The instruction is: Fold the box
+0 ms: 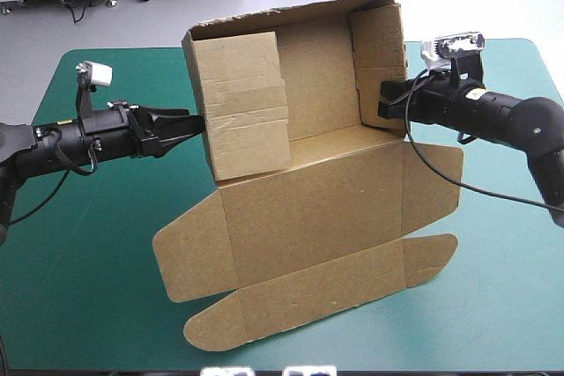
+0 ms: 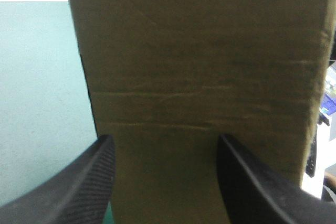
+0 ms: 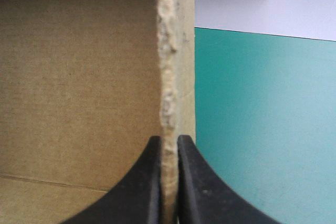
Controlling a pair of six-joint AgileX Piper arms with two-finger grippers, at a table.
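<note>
We look along the left gripper (image 2: pixel 165 139); its two black fingers (image 2: pixel 79 187) stand well apart; between and ahead of them a brown wall of the box (image 2: pixel 199 51) fills most of what we see, crossed by faint creases; beside it lies the teal-green cover (image 2: pixel 37 103).

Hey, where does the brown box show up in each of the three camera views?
High view: the box stands mid-table, back part raised, flaps flat toward the near edge.
Left wrist view: its wall fills the view ahead of the open left gripper.
Right wrist view: its wall edge is pinched in the right gripper.
Shared landmark: the teal-green cover beside the box in all three.
</note>
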